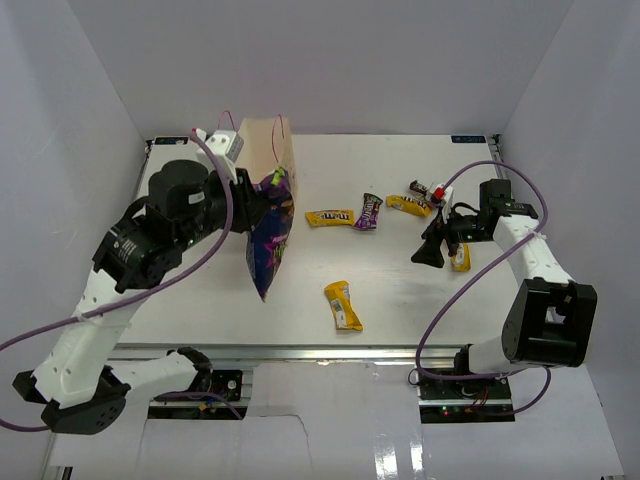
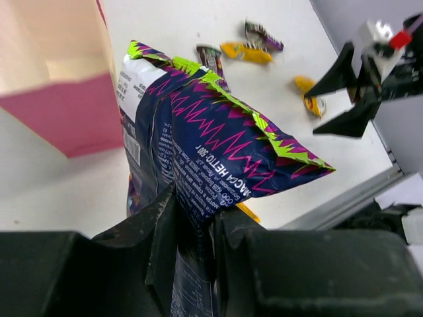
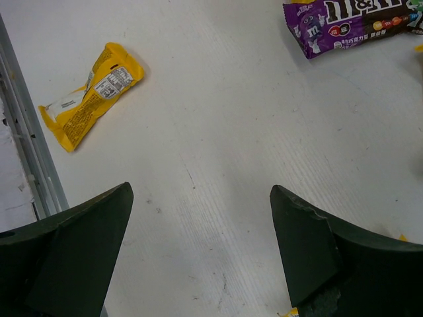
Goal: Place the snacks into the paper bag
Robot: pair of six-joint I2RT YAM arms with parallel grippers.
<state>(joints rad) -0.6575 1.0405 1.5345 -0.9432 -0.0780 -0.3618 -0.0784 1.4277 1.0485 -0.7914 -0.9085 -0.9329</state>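
My left gripper (image 1: 256,207) is shut on the dark blue-purple chip bag (image 1: 268,240) and holds it in the air beside the paper bag (image 1: 262,148), which stands upright at the back left. In the left wrist view the fingers (image 2: 158,218) pinch the chip bag's (image 2: 218,142) edge, with the paper bag's pink face (image 2: 73,115) to the left. My right gripper (image 1: 432,246) is open and empty, low over bare table (image 3: 198,191). Yellow packets lie mid table (image 1: 329,217), near the front (image 1: 343,305) and at the right (image 1: 408,205). A purple wrapper (image 1: 369,211) lies between them.
Another yellow packet (image 1: 460,257) lies just right of my right gripper. A dark brown wrapper (image 1: 420,187) lies at the back right. In the right wrist view a yellow packet (image 3: 89,99) lies near the table's metal edge (image 3: 26,152) and a purple packet (image 3: 344,23) lies at the top.
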